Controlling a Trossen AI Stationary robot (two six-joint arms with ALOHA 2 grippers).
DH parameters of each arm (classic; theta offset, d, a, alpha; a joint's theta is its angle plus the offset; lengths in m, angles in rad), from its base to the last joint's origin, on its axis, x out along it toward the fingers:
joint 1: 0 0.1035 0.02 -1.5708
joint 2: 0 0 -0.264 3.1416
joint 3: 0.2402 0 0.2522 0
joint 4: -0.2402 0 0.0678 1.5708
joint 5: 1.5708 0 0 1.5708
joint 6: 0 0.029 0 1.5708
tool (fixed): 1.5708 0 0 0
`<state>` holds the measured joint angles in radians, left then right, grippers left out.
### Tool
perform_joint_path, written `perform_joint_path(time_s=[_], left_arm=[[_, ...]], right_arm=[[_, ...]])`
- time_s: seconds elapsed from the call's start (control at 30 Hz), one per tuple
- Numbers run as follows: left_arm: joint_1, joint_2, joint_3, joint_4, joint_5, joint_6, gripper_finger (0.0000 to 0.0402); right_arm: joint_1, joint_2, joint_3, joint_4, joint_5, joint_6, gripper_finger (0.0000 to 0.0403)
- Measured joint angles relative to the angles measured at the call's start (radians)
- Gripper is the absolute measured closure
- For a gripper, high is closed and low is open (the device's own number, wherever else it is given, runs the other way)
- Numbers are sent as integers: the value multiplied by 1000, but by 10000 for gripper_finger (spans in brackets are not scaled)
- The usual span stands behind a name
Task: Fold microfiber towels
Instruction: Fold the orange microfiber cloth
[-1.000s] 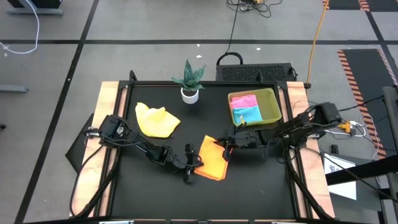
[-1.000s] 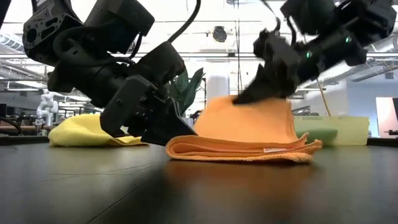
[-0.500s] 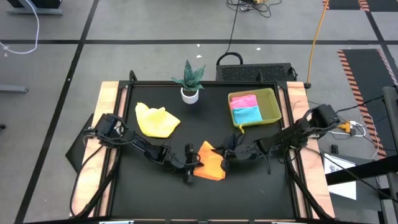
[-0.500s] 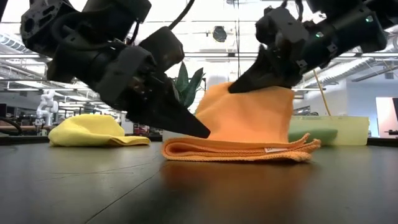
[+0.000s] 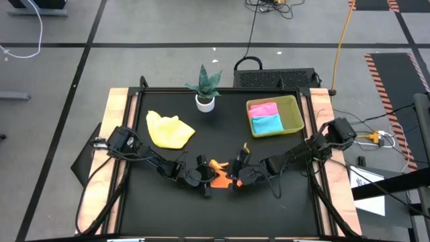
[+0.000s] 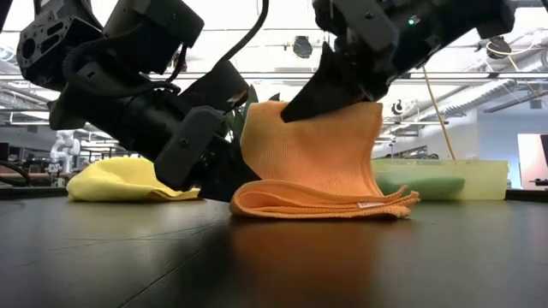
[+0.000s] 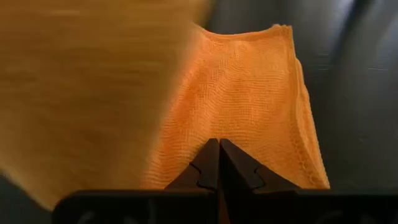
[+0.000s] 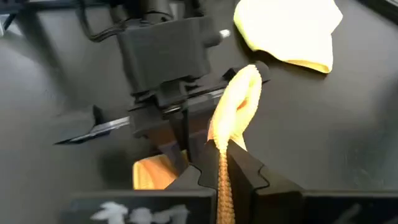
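The orange towel (image 6: pixel 321 201) lies folded near the table's front middle, and one flap (image 6: pixel 317 150) of it stands up. My right gripper (image 8: pixel 221 163) is shut on that flap's top edge, above the towel. My left gripper (image 7: pixel 219 155) is shut, and its tips are down on the flat part of the towel, at its left side (image 6: pixel 224 178). In the high view both grippers (image 5: pixel 205 180) (image 5: pixel 235 180) cover most of the orange cloth (image 5: pixel 218 179). A yellow towel (image 5: pixel 169 130) lies crumpled at the far left. A pink towel (image 5: pixel 263 109) and a light blue one (image 5: pixel 267 124) lie in the tray. My left gripper presses its shut fingertips (image 7: pixel 211 163) on the towel's flat lower layers (image 7: pixel 249 112). It comes from the table's left, slanting down. That part of the towel stays flat on the table. My right gripper pinches the raised flap's edge (image 8: pixel 222 144) between its two fingers, coming from the right and slanting down. The flap (image 6: pixel 342 145) hangs from the fingers to the folded layers on the table (image 6: pixel 377 205), fairly straight.
A yellow-green tray (image 5: pixel 299 114) stands at the far right. A potted plant (image 5: pixel 205 87) stands at the far middle. The black table surface (image 5: pixel 282 208) lies bare along the near edge, in front of both grippers.
My right gripper has carried the orange towel's edge up and toward the table's left and near edge. The flap has risen and swung over the lower layers, which stayed on the table. My left gripper has kept its place at the towel's left side.
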<state>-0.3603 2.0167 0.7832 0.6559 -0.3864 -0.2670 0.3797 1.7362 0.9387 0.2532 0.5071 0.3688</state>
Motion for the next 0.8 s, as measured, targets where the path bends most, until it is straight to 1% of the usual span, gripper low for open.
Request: perform_joint_path(time_s=[0.17, 0.33, 0.47, 0.63, 0.8], left_arm=[[-7, -16, -2, -12, 2, 17, 385], [-37, -54, -3, -33, 60, 28, 385], [-64, -68, -3, -55, 127, 58, 385], [-88, -62, -2, -96, 111, 60, 385], [-88, -56, -2, -94, 80, 55, 385]], right_arm=[[42, 12, 3, -11, 21, -4, 401], [56, 38, 1, -19, 19, -12, 401], [53, 73, 1, -1, 17, -14, 401], [53, 92, 1, 18, 17, -30, 401], [53, 63, 1, 23, 22, -79, 401]])
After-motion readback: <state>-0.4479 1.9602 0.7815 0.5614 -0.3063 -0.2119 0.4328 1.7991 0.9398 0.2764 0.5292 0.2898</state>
